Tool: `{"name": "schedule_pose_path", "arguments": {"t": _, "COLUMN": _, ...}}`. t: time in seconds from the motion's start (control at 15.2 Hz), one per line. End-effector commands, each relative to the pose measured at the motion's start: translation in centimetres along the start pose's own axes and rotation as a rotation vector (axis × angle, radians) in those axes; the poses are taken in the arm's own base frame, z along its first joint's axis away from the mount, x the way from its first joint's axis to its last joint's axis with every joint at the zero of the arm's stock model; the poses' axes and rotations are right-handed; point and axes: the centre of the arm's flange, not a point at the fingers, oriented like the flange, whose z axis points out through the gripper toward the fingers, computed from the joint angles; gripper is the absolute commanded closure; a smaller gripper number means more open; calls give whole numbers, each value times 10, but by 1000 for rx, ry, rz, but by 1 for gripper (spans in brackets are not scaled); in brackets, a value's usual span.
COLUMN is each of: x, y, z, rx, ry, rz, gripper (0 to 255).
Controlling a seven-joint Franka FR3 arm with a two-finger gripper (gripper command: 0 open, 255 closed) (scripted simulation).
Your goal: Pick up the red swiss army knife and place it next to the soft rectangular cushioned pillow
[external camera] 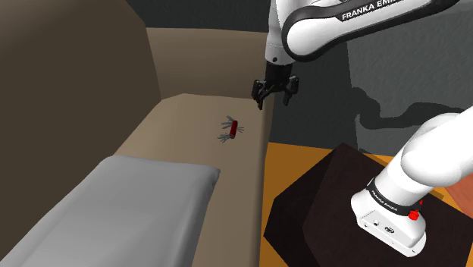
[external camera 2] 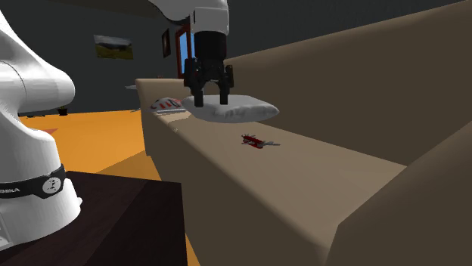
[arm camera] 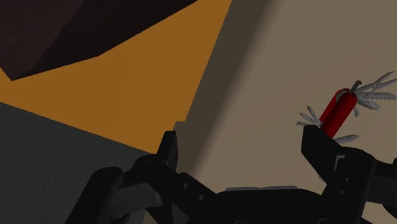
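Above the front edge of the tan sofa seat (external camera: 182,125), my all-black two-finger gripper (external camera: 274,101) hangs spread wide, empty; I judge this the approach. The red swiss army knife (external camera: 232,130), blades fanned, lies mid-seat, apart from the grey rectangular pillow (external camera: 121,205). Next: shift over it, descend, close. The white arm (external camera: 341,26) reads FRANKA EMIKA.

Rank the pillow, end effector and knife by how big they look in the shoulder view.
1. Pillow: largest by far, though it also lies nearest the camera.
2. End effector: open, hanging above the sofa's edge.
3. Knife: smallest, lying farther off on the seat.
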Motion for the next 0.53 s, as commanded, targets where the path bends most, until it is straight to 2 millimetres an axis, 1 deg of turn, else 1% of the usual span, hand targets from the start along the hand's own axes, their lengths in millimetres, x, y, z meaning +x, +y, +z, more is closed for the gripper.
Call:
{"name": "schedule_pose_path", "arguments": {"t": 0.0, "x": 4, "y": -23, "z": 13, "rx": 8, "ry": 3, "rz": 35, "gripper": 0}}
{"name": "schedule_pose_path", "arguments": {"t": 0.46, "x": 33, "y": -92, "z": 62, "rx": 29, "ry": 15, "rz": 148, "gripper": 0}}
